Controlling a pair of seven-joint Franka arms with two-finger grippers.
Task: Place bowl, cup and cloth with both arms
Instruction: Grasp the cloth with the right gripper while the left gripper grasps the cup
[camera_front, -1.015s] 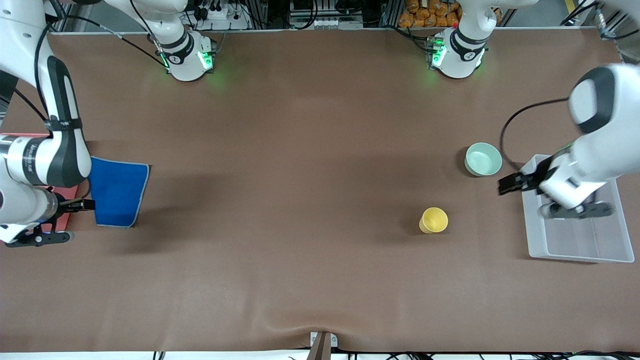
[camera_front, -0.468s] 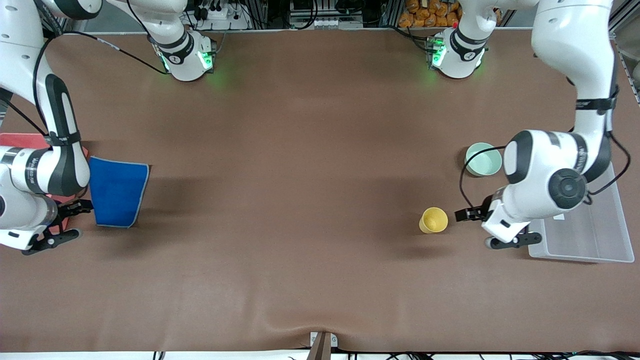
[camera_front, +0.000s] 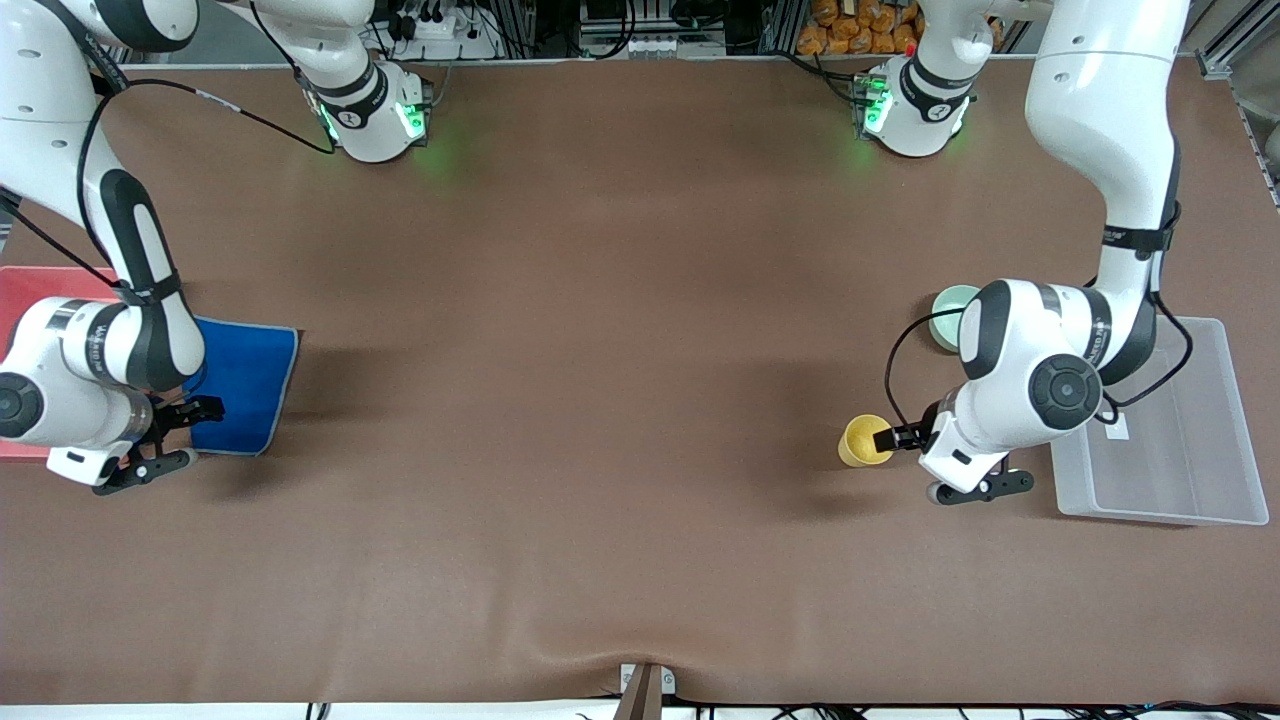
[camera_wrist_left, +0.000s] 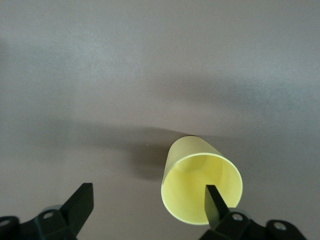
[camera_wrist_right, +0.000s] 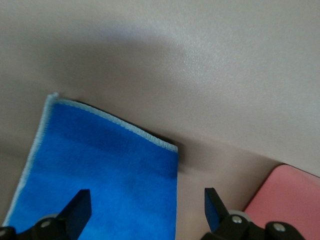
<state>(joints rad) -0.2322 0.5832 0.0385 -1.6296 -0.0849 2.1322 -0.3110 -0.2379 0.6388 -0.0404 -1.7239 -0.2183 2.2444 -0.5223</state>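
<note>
Brown matting covers the bench (camera_front: 620, 400) from end to end. Left gripper (camera_front: 893, 437) stands at the cup's rim with jaws apart; in the left wrist view one finger (camera_wrist_left: 216, 206) sits inside the mouth of the cup (camera_wrist_left: 201, 186) and the other (camera_wrist_left: 80, 202) is well clear of its outer wall. Half a second ago this gripper was just beside the cup, not yet over it. The cup (camera_front: 866, 440) has not shifted and stands nearer the front camera than the bowl (camera_front: 946, 312), which is now largely covered by the left arm. A clear tray (camera_front: 1210, 430) lies toward the left arm's end of the bench, beside both. Right gripper (camera_front: 190, 412) has moved in over the cloth's (camera_front: 245, 375) near corner, jaws apart and empty, as the right wrist view confirms (camera_wrist_right: 145, 210). The cloth lies flat and unmoved, beside a red tray (camera_front: 40, 290) at the right arm's end.
</note>
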